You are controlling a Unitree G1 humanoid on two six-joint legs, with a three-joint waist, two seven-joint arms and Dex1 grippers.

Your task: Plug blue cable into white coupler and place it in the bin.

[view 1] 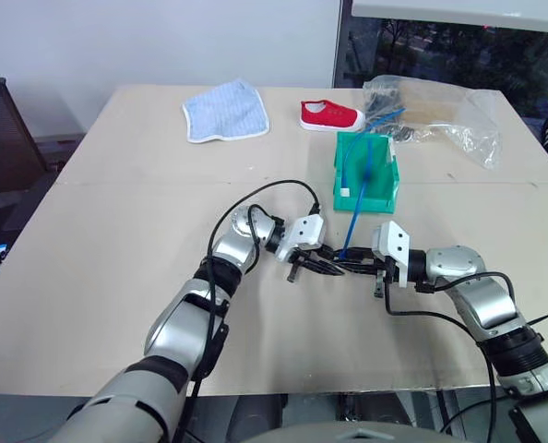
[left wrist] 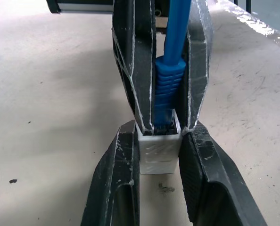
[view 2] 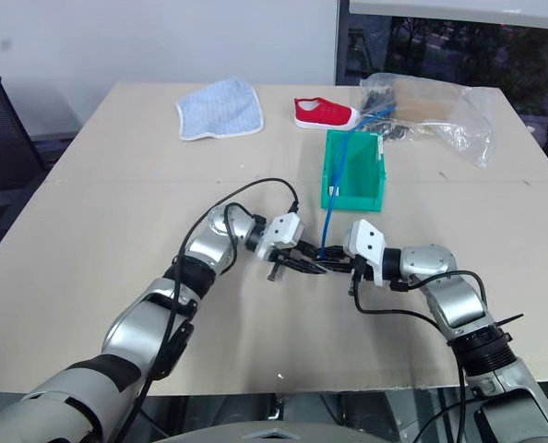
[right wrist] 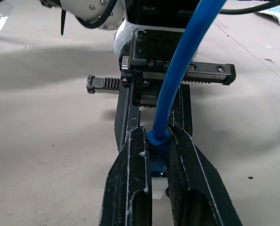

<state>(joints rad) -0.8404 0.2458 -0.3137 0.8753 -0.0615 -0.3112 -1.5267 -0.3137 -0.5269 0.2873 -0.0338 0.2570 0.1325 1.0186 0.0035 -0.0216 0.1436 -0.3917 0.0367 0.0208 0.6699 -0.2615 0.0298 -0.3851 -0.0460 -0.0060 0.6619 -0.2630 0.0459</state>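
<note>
On the tan worktop [view 1: 117,277] the green bin [view 1: 366,175] stands beyond the two arms, with the blue cable [view 1: 352,217] arcing from it down to where they meet. The right end effector [left wrist: 163,66] is clamped on the cable's ribbed boot, its plug seated in the mouth of the white coupler [left wrist: 159,150], which the left end effector [left wrist: 159,188] pinches nearly closed. The limp, light cable is best gripped at its stiff boot; the small, smooth coupler could slip.
</note>
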